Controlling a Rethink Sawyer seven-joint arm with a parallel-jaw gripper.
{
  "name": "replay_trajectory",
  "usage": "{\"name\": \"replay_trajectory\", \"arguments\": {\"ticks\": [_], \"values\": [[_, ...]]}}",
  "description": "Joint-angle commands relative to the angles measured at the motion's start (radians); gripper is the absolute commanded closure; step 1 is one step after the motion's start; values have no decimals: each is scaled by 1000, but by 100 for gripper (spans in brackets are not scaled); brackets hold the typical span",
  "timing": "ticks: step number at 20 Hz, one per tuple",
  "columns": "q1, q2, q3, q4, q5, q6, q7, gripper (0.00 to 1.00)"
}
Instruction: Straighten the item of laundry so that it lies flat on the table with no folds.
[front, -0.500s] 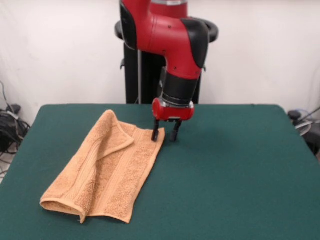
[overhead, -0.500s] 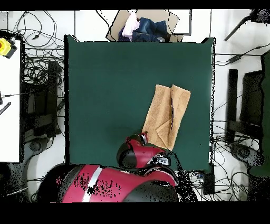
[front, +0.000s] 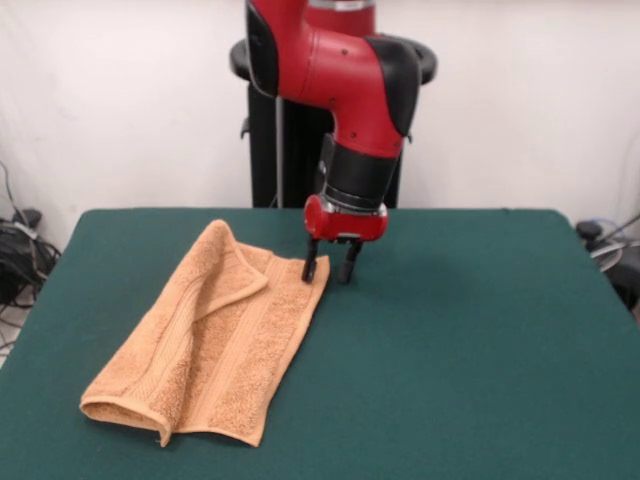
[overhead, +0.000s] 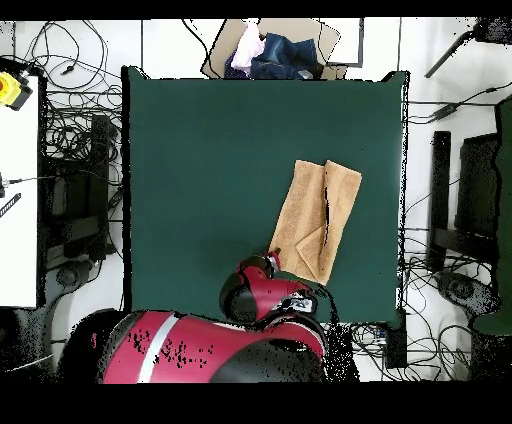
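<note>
Peach towel (front: 210, 335) lies folded on the table (front: 470, 340); gripper (front: 332, 270) spread apart at its corner

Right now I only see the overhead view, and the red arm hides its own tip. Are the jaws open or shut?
Observer: Open, in the front view. They point straight down below the arm.
Operator: Where are they against the towel?
Observer: At the towel corner nearest the pedestal. One tip is over its edge, the other over bare table. I cannot tell if they touch it.
Operator: Is the towel flat?
Observer: No. A triangular flap lies folded over at that end.
</note>
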Motion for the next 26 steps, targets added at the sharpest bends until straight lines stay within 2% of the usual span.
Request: {"name": "replay_trajectory", "arguments": {"ticks": [1,5,6,10,26], "values": [[-37,280,-49,-252,158,-37,184,0],[-34,285,-58,-249,163,-59,187,0],[-28,289,-63,-250,168,-61,185,100],[-19,299,-79,-250,169,-87,181,100],[-2,308,-95,-257,179,-50,170,100]]}}
